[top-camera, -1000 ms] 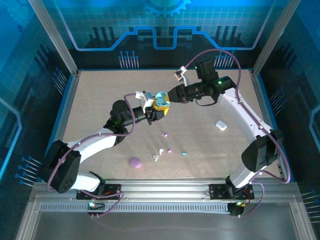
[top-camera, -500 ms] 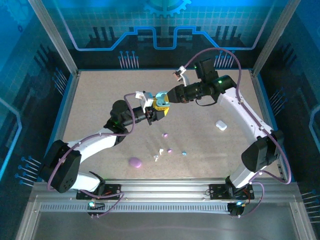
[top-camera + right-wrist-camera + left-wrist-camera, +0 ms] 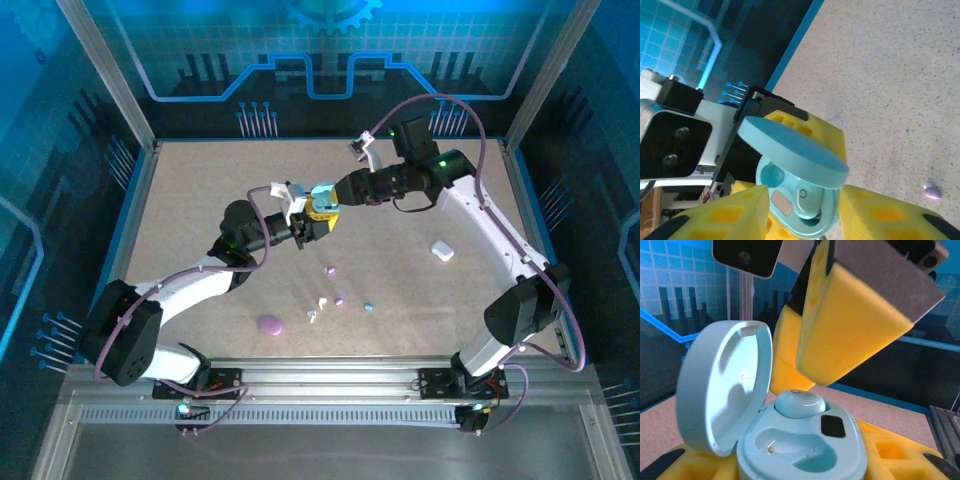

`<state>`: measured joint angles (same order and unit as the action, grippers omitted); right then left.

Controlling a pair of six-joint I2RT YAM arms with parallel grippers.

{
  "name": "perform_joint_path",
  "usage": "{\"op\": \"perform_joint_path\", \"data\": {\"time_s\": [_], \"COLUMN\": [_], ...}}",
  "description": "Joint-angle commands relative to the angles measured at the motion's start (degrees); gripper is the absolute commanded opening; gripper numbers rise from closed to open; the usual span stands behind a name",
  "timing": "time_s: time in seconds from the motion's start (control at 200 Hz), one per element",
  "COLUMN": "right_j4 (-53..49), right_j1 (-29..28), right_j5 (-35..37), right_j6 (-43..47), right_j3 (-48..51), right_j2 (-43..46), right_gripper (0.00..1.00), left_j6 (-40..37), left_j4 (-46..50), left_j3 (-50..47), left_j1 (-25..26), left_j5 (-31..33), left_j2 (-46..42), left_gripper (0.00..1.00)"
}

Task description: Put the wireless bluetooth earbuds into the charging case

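Light-blue case (image 3: 840, 450), lid open, is clamped in the left end effector (image 3: 790, 462). One light-blue earbud (image 3: 800, 404) sits in its far socket; the near socket is vacant. The right end effector (image 3: 805, 220) hangs just above that earbud, jaws apart. Other earbuds (image 3: 339, 300) lie on the desk (image 3: 200, 200).

Speckled beige table (image 3: 200, 200) — blue-lit panel (image 3: 180, 50) behind it.

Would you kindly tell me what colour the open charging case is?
Light blue, lid and base alike; the left wrist view shows the open charging case best.
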<state>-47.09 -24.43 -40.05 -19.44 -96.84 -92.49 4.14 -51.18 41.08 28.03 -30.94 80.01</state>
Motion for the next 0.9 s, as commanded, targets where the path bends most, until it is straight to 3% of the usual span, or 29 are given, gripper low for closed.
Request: {"op": "perform_joint_path", "data": {"time_s": [0.0,0.3,0.405,0.54,0.63,0.75,0.896], "right_j4": [-1.52,1.85,5.18,3.40,2.18,2.91,2.67], "right_j1": [-0.51,0.71,2.91,6.12,7.86,4.85,-2.44], "right_j5": [1.46,4.42,7.97,18.35,18.42,16.32,20.77], "right_j6": [0.09,0.13,-2.07,-7.15,-12.74,-15.83,-18.20], "right_j3": [-1.54,2.08,8.27,18.20,26.04,35.73,42.26], "right_j2": [1.91,9.17,15.31,20.79,21.46,19.71,14.31], "right_gripper": [0.45,0.46,0.46,0.41,0.39,0.39,0.39], "left_j6": [-0.27,-1.33,-1.64,-1.35,-0.94,-0.51,0.34], "left_j4": [-3.75,-2.12,-1.40,-2.03,-2.54,-2.60,-2.28], "left_j3": [0.84,0.21,-0.45,-1.91,-2.73,-3.53,-4.48], "left_j1": [0.38,0.40,0.36,0.41,0.39,0.36,0.36], "left_j5": [-1.32,1.62,3.31,5.53,6.49,6.63,6.42], "left_j2": [-0.11,-0.94,-1.74,-3.13,-4.16,-5.60,-7.17], "left_gripper": [0.34,0.33,0.33,0.33,0.34,0.34,0.34]}}
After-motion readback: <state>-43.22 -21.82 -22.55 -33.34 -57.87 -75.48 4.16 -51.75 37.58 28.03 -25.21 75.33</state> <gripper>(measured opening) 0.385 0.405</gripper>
